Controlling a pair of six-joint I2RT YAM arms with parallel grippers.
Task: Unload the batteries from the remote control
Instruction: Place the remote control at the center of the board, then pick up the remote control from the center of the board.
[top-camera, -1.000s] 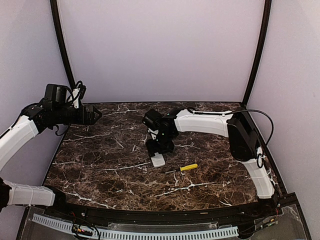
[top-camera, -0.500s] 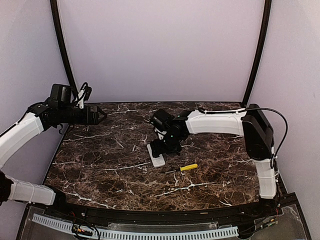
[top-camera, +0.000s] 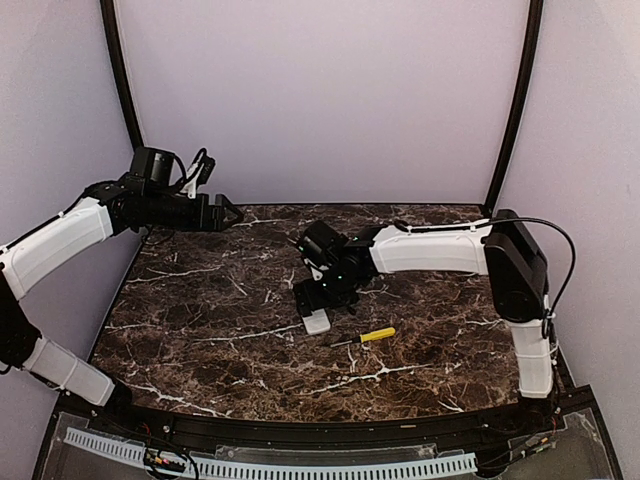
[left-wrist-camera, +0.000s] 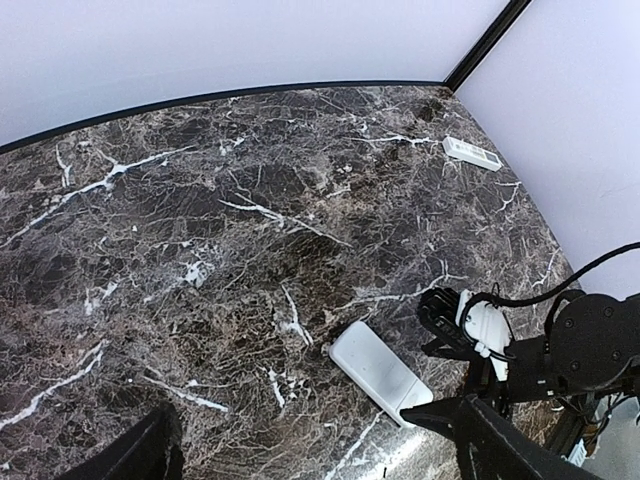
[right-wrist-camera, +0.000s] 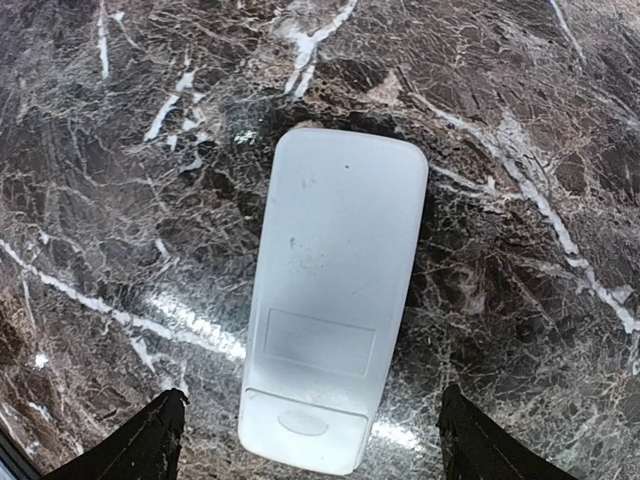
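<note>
A dark brown marble-patterned tabletop (top-camera: 220, 340) with white veins fills the floor of the scene. A small screwdriver with a yellow handle (top-camera: 372, 336) lies flat on it, right of centre, its thin metal shaft pointing left. A small flat white rectangular piece (left-wrist-camera: 472, 153) lies near the far right corner. Pale lilac walls (top-camera: 320, 100) enclose the table, framed by curved black poles (top-camera: 515, 100). A white perforated strip (top-camera: 300, 468) runs along the near edge.

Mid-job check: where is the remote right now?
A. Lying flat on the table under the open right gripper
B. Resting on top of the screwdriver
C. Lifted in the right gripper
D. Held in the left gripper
A: the remote lies flat on the table, and the right gripper is open above it, its fingers standing clear on either side.
</note>
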